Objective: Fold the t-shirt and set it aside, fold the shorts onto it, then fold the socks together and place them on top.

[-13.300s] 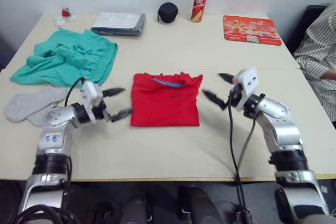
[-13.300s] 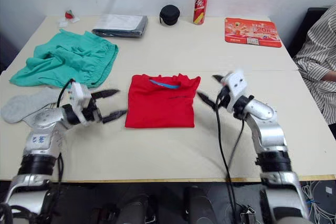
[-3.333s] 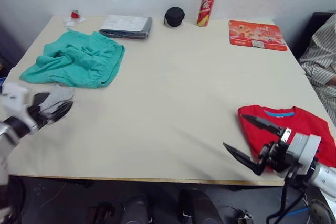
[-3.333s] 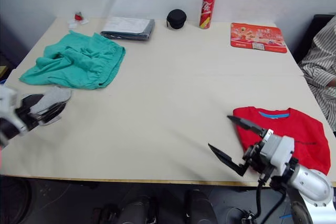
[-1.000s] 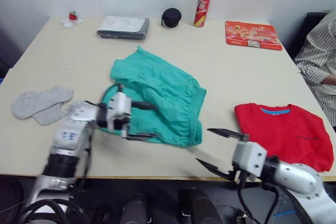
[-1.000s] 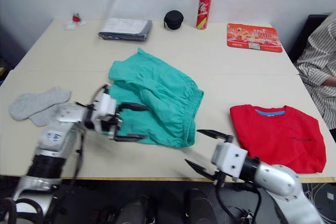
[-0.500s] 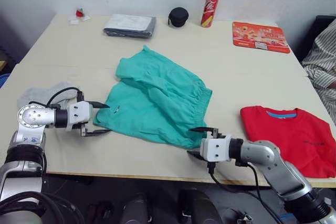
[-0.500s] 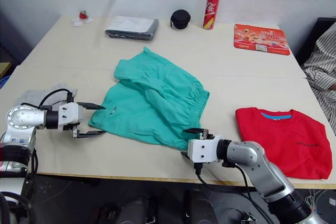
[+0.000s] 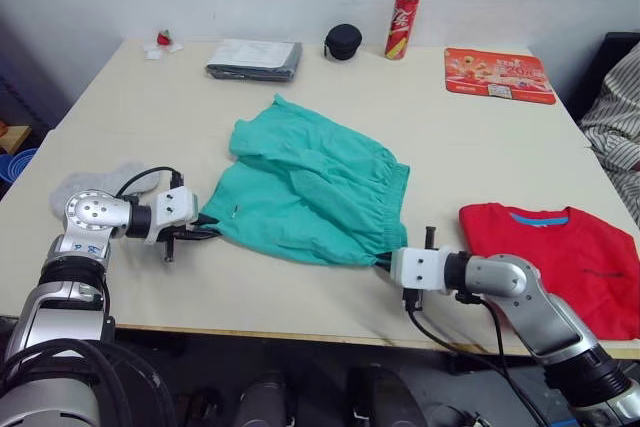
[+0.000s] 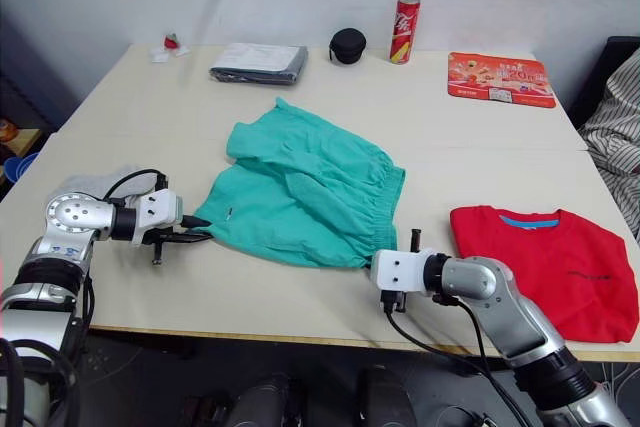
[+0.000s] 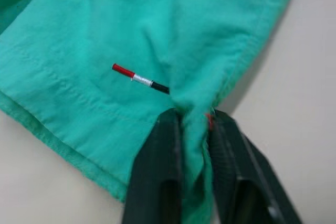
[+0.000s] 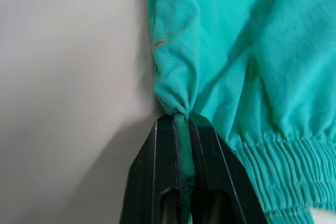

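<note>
Left claw (image 11: 193, 124) and right claw (image 12: 181, 124) each clamped on shorts (image 9: 315, 187) corners

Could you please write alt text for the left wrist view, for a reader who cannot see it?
The left gripper has its two black fingers pinched shut on a bunched edge of the teal-green shorts, which lie on the pale table. A small red, white and black mark sits on the fabric beyond the fingertips.

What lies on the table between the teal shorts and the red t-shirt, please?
Bare tabletop separates the shorts from the t-shirt in the head views.
</note>
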`<state>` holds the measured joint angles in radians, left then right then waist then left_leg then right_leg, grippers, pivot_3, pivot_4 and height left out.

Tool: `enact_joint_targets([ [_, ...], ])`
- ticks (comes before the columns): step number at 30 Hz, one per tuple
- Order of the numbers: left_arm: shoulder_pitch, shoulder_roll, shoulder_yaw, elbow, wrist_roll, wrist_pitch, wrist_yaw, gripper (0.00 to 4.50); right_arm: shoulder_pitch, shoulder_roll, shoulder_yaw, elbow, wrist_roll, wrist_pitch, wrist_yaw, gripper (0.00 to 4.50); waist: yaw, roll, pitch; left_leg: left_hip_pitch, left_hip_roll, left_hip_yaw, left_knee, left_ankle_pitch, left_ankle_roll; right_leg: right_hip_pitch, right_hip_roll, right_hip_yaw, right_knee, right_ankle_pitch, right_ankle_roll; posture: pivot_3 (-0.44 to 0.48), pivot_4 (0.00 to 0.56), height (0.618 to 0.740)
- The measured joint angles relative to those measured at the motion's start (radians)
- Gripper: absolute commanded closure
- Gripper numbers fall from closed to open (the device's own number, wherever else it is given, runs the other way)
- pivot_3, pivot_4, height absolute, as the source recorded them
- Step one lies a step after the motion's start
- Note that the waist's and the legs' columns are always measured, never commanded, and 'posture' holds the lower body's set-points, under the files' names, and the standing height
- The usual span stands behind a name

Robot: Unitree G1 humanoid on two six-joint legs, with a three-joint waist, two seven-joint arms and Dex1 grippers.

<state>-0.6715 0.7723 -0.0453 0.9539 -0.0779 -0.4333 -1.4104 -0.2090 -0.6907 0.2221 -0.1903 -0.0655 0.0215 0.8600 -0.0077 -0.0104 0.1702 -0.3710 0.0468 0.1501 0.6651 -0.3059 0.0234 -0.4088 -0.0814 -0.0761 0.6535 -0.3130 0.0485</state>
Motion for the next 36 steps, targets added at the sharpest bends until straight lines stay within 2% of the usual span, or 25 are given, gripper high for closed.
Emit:
enact_joint_targets([
  [3,0.114,0.019,0.023,-0.168,-0.087,0.129,-0.091,4.48,0.005,0.023,-0.045,-0.001,0.078,0.025,0.0,4.5,-0.012,-0.001,0.0,-0.001,0.001,0.0,0.0,0.001,-0.005,-0.001,0.001,0.0,0.0,-0.002,-0.001,0.0,0.15,0.74],
  [7,0.431,0.138,0.061,-0.617,-0.257,0.438,-0.091,4.48,0.057,0.021,-0.138,-0.031,0.203,0.05,0.028,4.5,-0.04,-0.004,0.004,-0.003,0.002,-0.001,-0.004,0.0,-0.006,-0.002,0.001,0.002,-0.001,-0.002,0.0,0.0,0.15,0.74],
  [10,0.636,0.221,0.142,-0.877,-0.368,0.612,-0.089,4.48,0.123,0.018,-0.189,-0.109,0.371,0.136,0.091,4.5,-0.042,-0.007,0.007,-0.003,0.003,-0.003,-0.005,-0.001,-0.006,-0.002,0.001,0.001,-0.006,-0.003,-0.001,0.0,0.15,0.74],
  [12,0.719,0.249,0.216,-0.973,-0.41,0.683,-0.078,4.48,0.168,-0.013,-0.194,-0.169,0.438,0.178,0.134,4.5,-0.039,-0.006,0.007,-0.003,0.002,-0.003,-0.005,-0.004,-0.001,-0.001,0.0,0.001,-0.006,-0.003,-0.001,0.0,0.15,0.74],
  [15,0.847,0.263,0.314,-1.047,-0.439,0.748,-0.051,4.48,0.254,-0.077,-0.208,-0.238,0.483,0.222,0.18,4.5,-0.027,-0.006,0.008,0.0,0.002,-0.004,-0.005,-0.004,-0.002,0.0,-0.001,0.001,-0.006,-0.003,-0.002,0.0,0.15,0.74],
  [18,0.915,0.261,0.345,-1.081,-0.441,0.761,-0.039,4.48,0.273,-0.133,-0.208,-0.252,0.485,0.246,0.216,4.5,-0.022,-0.005,0.008,-0.001,0.002,-0.003,-0.006,-0.007,-0.006,-0.001,-0.001,0.001,-0.007,-0.003,-0.003,0.0,0.15,0.74],
  [21,0.912,0.254,0.343,-1.111,-0.45,0.794,-0.028,4.48,0.267,-0.184,-0.201,-0.269,0.487,0.287,0.248,4.5,-0.017,-0.005,0.008,-0.001,0.002,-0.004,-0.008,-0.007,-0.007,-0.001,-0.001,0.0,-0.008,-0.004,-0.005,0.0,0.15,0.74],
  [26,0.693,0.222,0.297,-1.042,-0.45,0.796,0.003,4.48,0.167,-0.193,-0.193,-0.241,0.504,0.338,0.278,4.5,-0.018,-0.005,0.008,-0.001,0.002,-0.004,-0.009,-0.006,-0.007,-0.002,-0.001,0.0,-0.007,-0.004,-0.005,0.0,0.15,0.74],
  [28,0.533,0.174,0.264,-0.926,-0.434,0.779,0.023,4.48,0.054,-0.171,-0.186,-0.192,0.529,0.388,0.279,4.5,-0.021,-0.005,0.009,-0.002,0.002,-0.004,-0.008,-0.002,-0.002,-0.003,0.0,-0.001,-0.007,-0.003,-0.004,0.0,0.15,0.74],
  [31,0.224,0.088,0.198,-0.721,-0.358,0.705,0.097,4.48,-0.255,-0.042,-0.194,-0.068,0.58,0.463,0.192,4.5,-0.025,-0.009,0.015,-0.005,0.002,-0.003,-0.006,0.003,-0.004,-0.006,0.001,-0.001,-0.004,0.001,-0.004,0.0,0.15,0.74],
  [32,0.04,0.048,0.159,-0.571,-0.276,0.613,0.177,4.48,-0.44,0.001,-0.193,0.048,0.546,0.431,0.141,4.5,-0.023,-0.011,0.019,-0.006,0.001,-0.002,-0.005,0.007,-0.008,-0.008,0.002,-0.001,-0.001,0.002,-0.004,0.0,0.15,0.74],
  [34,-0.26,-0.008,0.145,-0.335,-0.163,0.473,0.383,4.48,-0.744,0.056,-0.209,0.267,0.443,0.283,0.017,4.5,-0.021,-0.013,0.02,-0.023,0.001,-0.001,0.001,0.012,-0.011,-0.025,0.002,-0.001,0.005,0.004,-0.003,0.0,0.15,0.74],
  [35,-0.303,-0.016,0.147,-0.297,-0.151,0.458,0.422,4.48,-0.788,0.068,-0.215,0.307,0.424,0.261,-0.008,4.5,-0.02,-0.013,0.019,-0.026,0.001,-0.001,0.001,0.013,-0.011,-0.029,0.002,0.0,0.006,0.004,-0.003,0.0,0.15,0.74],
  [36,-0.458,-0.039,0.154,-0.163,-0.115,0.387,0.537,4.48,-0.928,0.095,-0.228,0.447,0.369,0.153,-0.079,4.5,-0.02,-0.014,0.019,-0.035,0.0,0.001,0.003,0.013,-0.011,-0.037,0.002,-0.001,0.009,0.004,-0.003,0.0,0.15,0.74],
])
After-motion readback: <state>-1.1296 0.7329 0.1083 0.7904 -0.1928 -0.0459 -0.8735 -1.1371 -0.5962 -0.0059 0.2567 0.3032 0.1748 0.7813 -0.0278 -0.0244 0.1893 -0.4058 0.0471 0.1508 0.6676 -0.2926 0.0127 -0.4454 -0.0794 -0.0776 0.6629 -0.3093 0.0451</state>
